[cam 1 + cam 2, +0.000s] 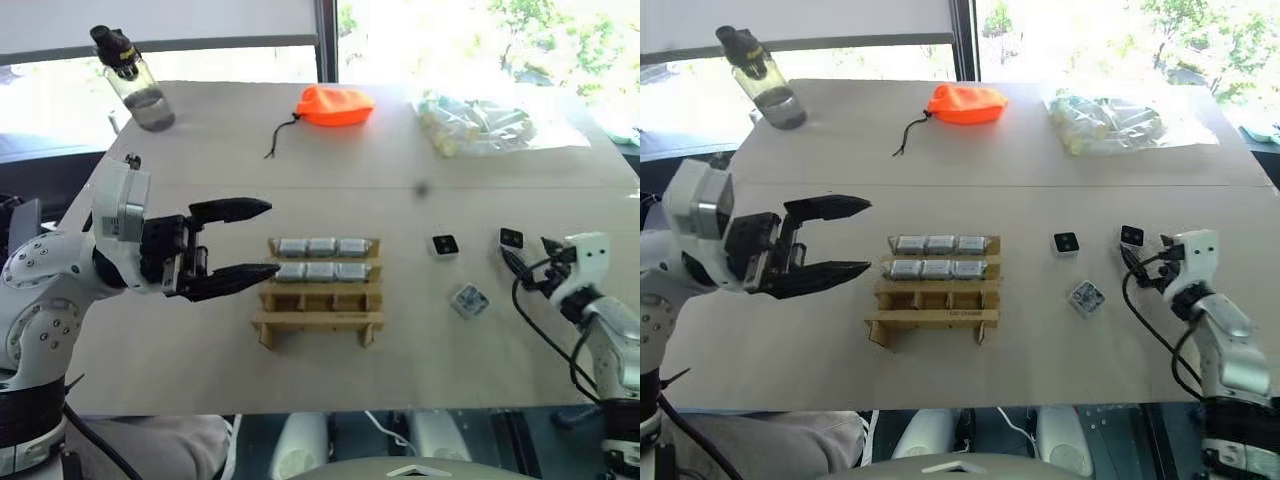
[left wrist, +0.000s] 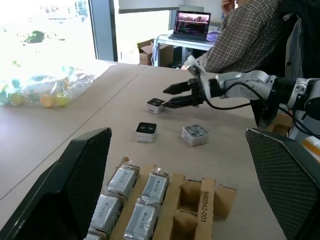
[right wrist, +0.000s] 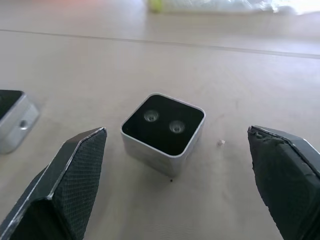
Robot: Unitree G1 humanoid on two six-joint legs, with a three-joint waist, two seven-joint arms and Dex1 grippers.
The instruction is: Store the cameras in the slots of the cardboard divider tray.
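My right gripper (image 3: 175, 185) is spread wide and empty, and dead ahead between its fingers (image 3: 65, 175) sits 1 camera (image 3: 164, 131) flat on the table (image 1: 400, 380), black lens face up, squarish with no clear long axis, a corner turned toward me. My right arm is plainly the nearer one; my left gripper (image 1: 245, 240) hangs open beside the cardboard divider tray (image 1: 318, 320). The tray's 2 far rows hold 6 cameras; the nearest 3 slots look empty.
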